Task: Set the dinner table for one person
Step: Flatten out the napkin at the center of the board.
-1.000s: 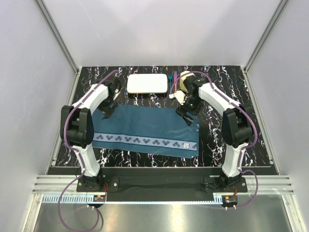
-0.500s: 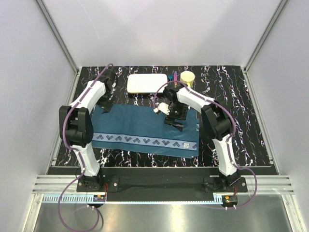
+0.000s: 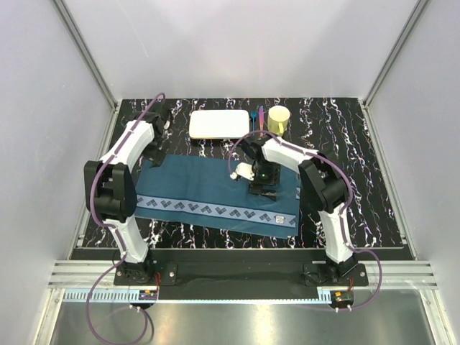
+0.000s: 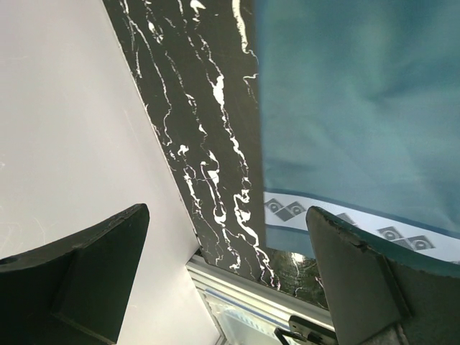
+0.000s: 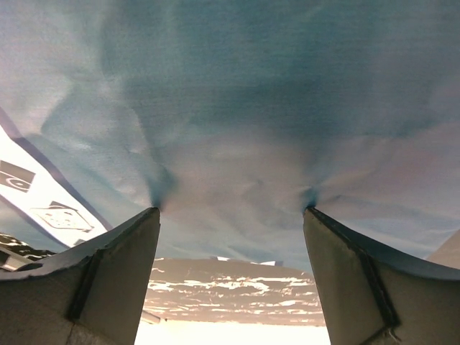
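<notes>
A robotics lab cell was indicated: the desk (image 3: 363, 144) was enclosed by white panels (image 3: 237, 43) in aluminium rails (image 3: 87, 56), with a left arm (image 3: 115, 194) and right arm (image 3: 336, 194) bolted at its near edge.

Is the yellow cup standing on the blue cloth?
No, the cup stands on the bare black table, behind the cloth.
</notes>
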